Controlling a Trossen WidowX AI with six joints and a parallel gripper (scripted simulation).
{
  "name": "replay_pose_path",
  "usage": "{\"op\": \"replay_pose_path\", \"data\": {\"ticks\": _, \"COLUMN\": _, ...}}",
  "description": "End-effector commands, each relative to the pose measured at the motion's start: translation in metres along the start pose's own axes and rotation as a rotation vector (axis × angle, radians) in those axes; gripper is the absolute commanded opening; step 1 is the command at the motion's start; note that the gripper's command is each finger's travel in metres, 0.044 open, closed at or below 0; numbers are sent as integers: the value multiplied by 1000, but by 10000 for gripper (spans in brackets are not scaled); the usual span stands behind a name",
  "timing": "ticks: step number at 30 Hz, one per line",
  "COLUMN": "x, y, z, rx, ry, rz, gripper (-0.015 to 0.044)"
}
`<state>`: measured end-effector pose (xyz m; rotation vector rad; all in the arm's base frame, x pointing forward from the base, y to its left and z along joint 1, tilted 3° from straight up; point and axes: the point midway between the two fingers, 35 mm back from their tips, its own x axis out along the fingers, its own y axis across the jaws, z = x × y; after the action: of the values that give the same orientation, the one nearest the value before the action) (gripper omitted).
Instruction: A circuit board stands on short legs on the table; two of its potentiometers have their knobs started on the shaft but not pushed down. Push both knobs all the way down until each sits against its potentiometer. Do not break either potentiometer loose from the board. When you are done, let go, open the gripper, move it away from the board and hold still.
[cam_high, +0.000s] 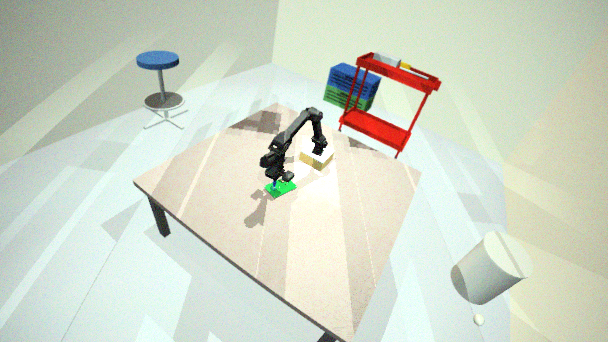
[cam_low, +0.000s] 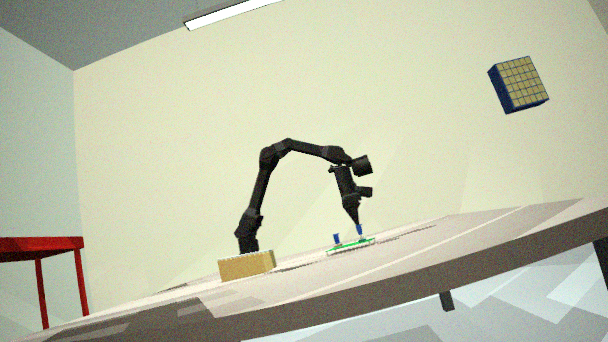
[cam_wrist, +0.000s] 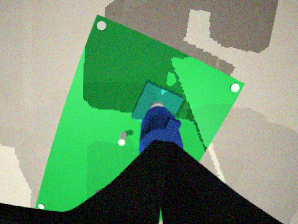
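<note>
The green circuit board (cam_high: 287, 188) (cam_low: 350, 245) (cam_wrist: 70, 145) stands on short legs on the table. One blue knob (cam_low: 359, 229) (cam_wrist: 159, 127) is on its shaft above a teal potentiometer (cam_wrist: 142, 102); a bit of grey shaft shows between them in the wrist view. My gripper (cam_low: 358, 224) (cam_wrist: 161, 151) is shut with nothing between its fingers. Its tips are at the top of this knob and seem to touch it. The other blue knob (cam_low: 336, 238) stands on the board nearer the arm's base; the wrist view does not show it. Whether that one sits against its potentiometer is too small to tell.
A yellow block (cam_high: 316, 159) (cam_low: 247, 266) lies beside the arm's base on the table (cam_high: 225, 200). A small post (cam_wrist: 122, 138) stands on the board beside the potentiometer. A red cart, a blue stool and a white bin stand away from the table.
</note>
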<state>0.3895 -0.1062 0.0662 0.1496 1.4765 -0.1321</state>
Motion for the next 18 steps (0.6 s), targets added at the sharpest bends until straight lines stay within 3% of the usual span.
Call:
{"op": "replay_pose_path", "data": {"ticks": 1, "x": 7, "y": 0, "z": 1, "rx": 3, "ry": 1, "rz": 2, "gripper": 0}}
{"op": "replay_pose_path", "data": {"ticks": 18, "x": 11, "y": 0, "z": 1, "rx": 3, "ry": 1, "rz": 2, "gripper": 0}}
